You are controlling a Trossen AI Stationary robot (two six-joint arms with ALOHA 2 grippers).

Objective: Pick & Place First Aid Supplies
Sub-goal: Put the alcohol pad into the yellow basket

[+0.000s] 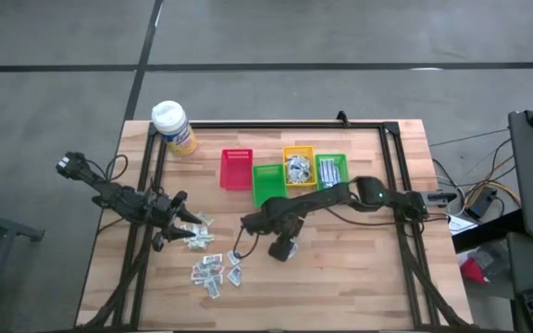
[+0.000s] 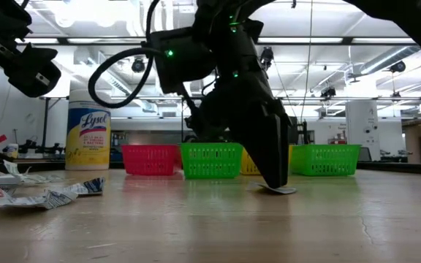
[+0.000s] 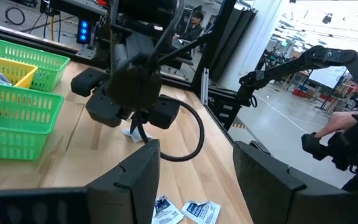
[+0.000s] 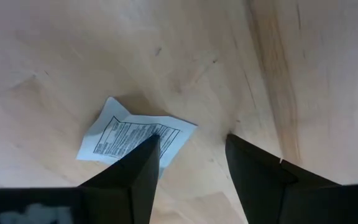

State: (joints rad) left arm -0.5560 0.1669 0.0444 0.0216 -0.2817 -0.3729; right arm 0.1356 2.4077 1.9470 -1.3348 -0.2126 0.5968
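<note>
Packet point(image 4: 132, 138): printed label unreadable; bottle point(image 2: 87, 136) reads "Lysol".

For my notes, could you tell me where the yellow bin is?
In the high view, the yellow bin sits at the table's far middle, between two green bins, with the red bin further left.

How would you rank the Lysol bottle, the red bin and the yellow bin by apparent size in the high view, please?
1. Lysol bottle and red bin: alike in area, so I won't rank them; the bottle stands nearer the overhead camera.
2. Yellow bin: smallest.
</note>
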